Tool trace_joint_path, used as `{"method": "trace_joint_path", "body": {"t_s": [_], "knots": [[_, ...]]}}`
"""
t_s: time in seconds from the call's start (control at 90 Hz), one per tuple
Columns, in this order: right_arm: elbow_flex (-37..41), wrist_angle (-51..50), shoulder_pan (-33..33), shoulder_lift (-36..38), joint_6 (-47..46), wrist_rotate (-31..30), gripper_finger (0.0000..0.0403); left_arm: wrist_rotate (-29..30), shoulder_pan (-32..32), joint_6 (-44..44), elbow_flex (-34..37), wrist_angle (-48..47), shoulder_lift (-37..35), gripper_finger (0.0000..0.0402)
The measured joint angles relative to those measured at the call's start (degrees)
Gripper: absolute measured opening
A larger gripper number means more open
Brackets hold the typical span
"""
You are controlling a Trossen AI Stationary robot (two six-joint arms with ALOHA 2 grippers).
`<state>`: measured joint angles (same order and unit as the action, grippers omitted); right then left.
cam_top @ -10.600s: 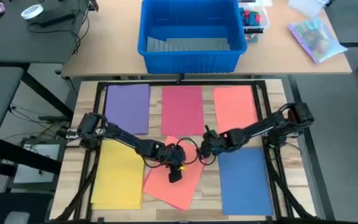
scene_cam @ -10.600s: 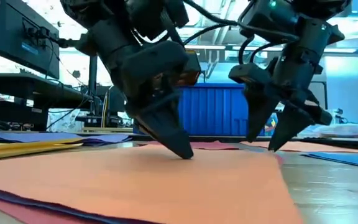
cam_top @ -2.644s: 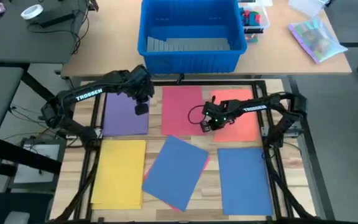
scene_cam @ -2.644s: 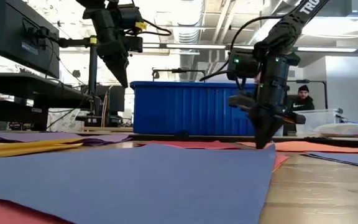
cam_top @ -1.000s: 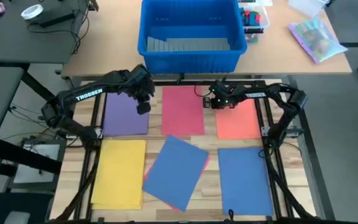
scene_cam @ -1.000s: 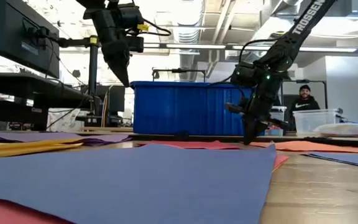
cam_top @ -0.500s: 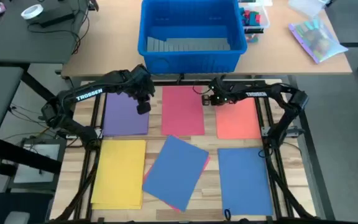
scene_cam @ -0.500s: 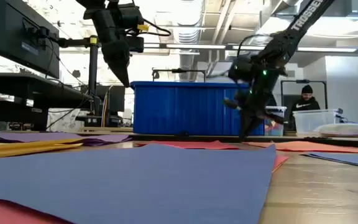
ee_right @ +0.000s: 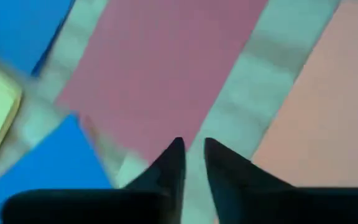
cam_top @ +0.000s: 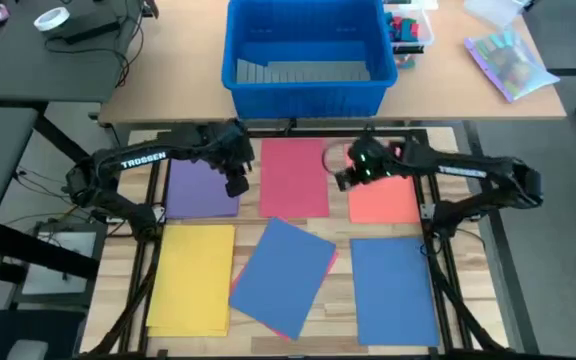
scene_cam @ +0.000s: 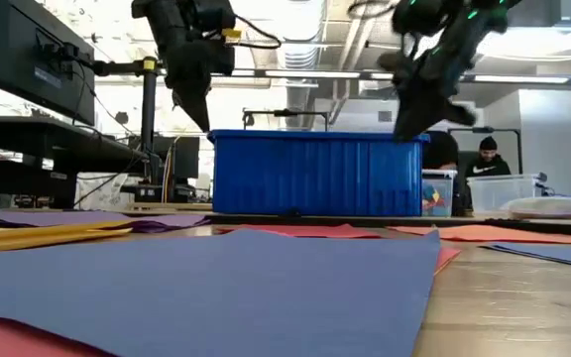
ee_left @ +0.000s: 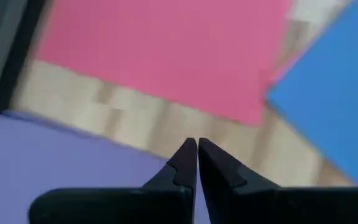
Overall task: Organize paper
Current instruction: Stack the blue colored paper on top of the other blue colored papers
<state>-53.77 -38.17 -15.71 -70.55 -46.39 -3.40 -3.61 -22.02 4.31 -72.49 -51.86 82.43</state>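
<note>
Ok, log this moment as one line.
left gripper: shut, raised beside purple sheet | right gripper: raised over red sheet | tilted blue sheet: unsorted

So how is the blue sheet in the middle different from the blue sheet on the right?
The middle blue sheet lies turned at an angle; the right blue sheet lies square with the table edges. The middle one rests on top of a pink sheet that peeks out beneath it, while nothing of another colour shows under the right one. Both are plain blue, look about the same size, and lie flat with no tool touching them.
</note>
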Motion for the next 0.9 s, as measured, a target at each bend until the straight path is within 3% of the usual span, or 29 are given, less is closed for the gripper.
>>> {"method": "trace_joint_path", "body": {"t_s": [0.233, 0.4, 0.556, 0.722, 0.9], "knots": [[10.4, 9.6, 19.9, 2.7, -19.5, -4.1, 0.0188, -0.6, 13.8, -13.2, 0.3, 3.6, 0.1, 0.0000], [17.2, 21.9, 30.5, -1.1, -32.2, -8.5, 0.0228, 0.5, 23.2, -25.7, 4.7, 13.9, 0.1, 0.0000], [18.3, 27.8, 33.8, -7.5, -34.6, -8.9, 0.0231, 2.6, 30.3, -36.3, 12.7, 26.6, 0.1, 0.0000], [18.3, 31.9, 32.8, -14.4, -34.8, -8.8, 0.0223, 6.4, 34.1, -44.7, 21.3, 40.2, 0.2, 0.0000], [18.2, 37.1, 31.3, -17.8, -32.7, -8.5, 0.0216, 9.7, 34.5, -47.7, 23.8, 39.4, 6.2, 0.0000]]}}
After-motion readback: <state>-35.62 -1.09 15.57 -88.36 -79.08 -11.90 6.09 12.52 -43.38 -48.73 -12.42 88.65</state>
